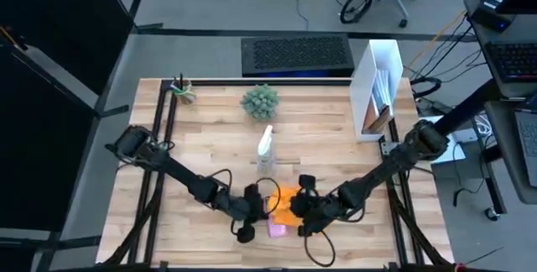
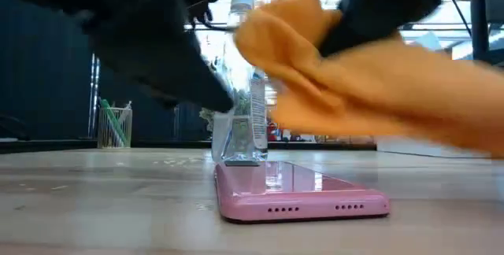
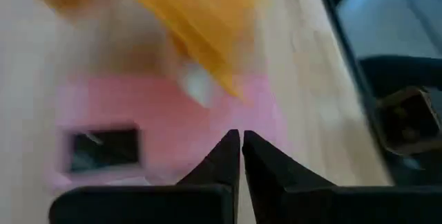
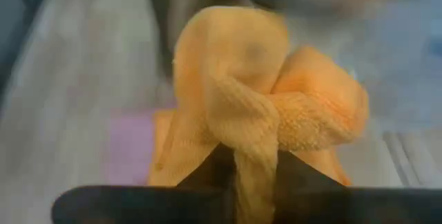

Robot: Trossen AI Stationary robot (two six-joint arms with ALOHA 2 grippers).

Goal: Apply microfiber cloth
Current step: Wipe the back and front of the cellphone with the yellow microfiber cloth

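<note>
The orange microfiber cloth [image 2: 354,74] hangs bunched above a pink phone [image 2: 299,194] that lies flat, screen down, on the wooden table. My right gripper [image 4: 254,172] is shut on the cloth and comes in from the table's right [image 1: 304,209]. My left gripper [image 3: 241,140] is shut with nothing between its fingers. It hovers over the near end of the phone [image 3: 159,134], just left of the cloth [image 1: 285,203]. A clear spray bottle [image 2: 246,90] stands behind the phone. My right gripper pinches a bunched fold of the cloth [image 4: 257,148] between its two fingers, several layers gathered together. The fingers come slanting down from the table's right. The cloth is lifted clear of the phone and bulges slack beyond the fingertips.
The spray bottle [image 1: 266,149] stands at mid-table, a small green plant [image 1: 260,101] behind it. A cup of pens [image 1: 181,90] is at the far left corner, and a white file holder [image 1: 379,87] at the far right. A keyboard [image 1: 296,54] lies beyond the far edge.
</note>
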